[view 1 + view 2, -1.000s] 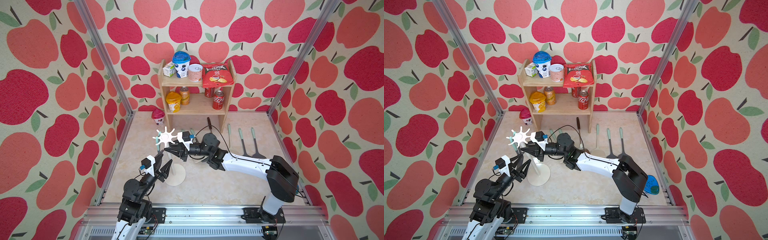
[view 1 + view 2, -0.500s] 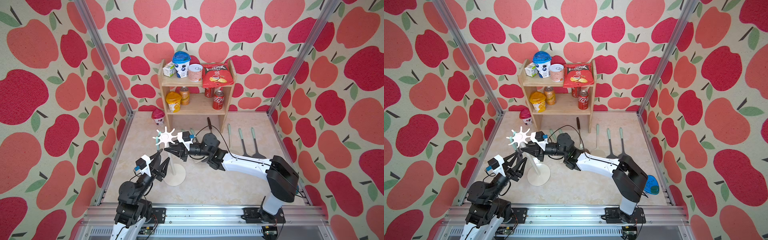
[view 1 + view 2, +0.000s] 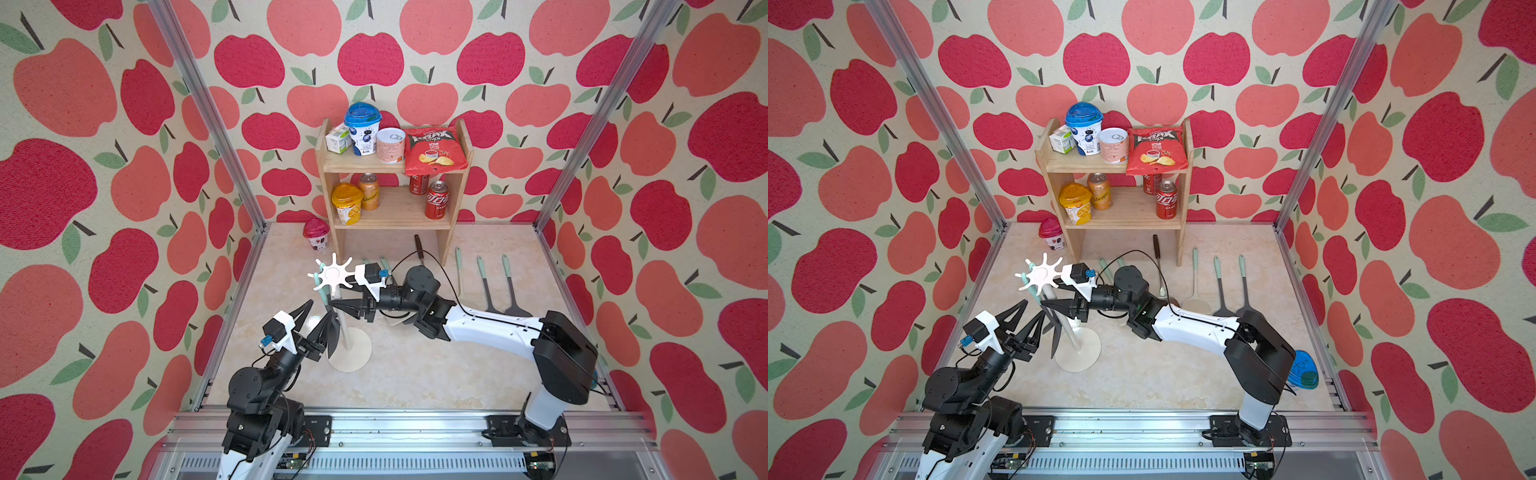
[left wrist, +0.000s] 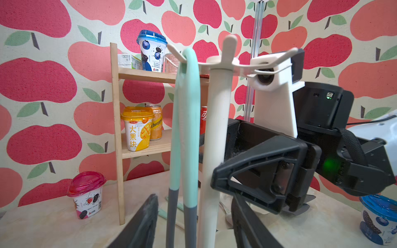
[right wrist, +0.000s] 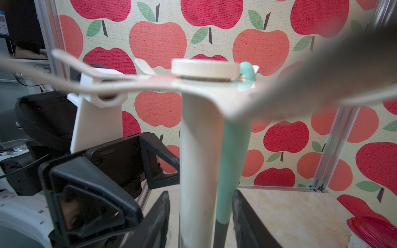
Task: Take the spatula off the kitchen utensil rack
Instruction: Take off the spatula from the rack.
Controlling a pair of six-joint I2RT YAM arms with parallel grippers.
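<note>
White kitchen utensil rack [image 3: 332, 274] (round flat base, thin pole, star crown of prongs) stands on the table [image 3: 415, 374] nr its left edge, fwd of centre. R gripper [image 5: 200, 193] & L gripper [image 3: 321, 309] both have jaws spread, R straddling pole + hanging handle, L just short of them, nothing pinched. Spatula [image 4: 190, 128]: mint-green handle, grey neck, dark blade; hooked on a crown prong, hanging just beside the pole.

A wooden shelf [image 3: 399, 210] stands at twelve o'clock, chips bag [image 3: 434, 151] on top. Pink-lidded cup [image 3: 316, 234] at its eight o'clock; loose utensils [image 3: 485, 286] lie toward its four o'clock.
</note>
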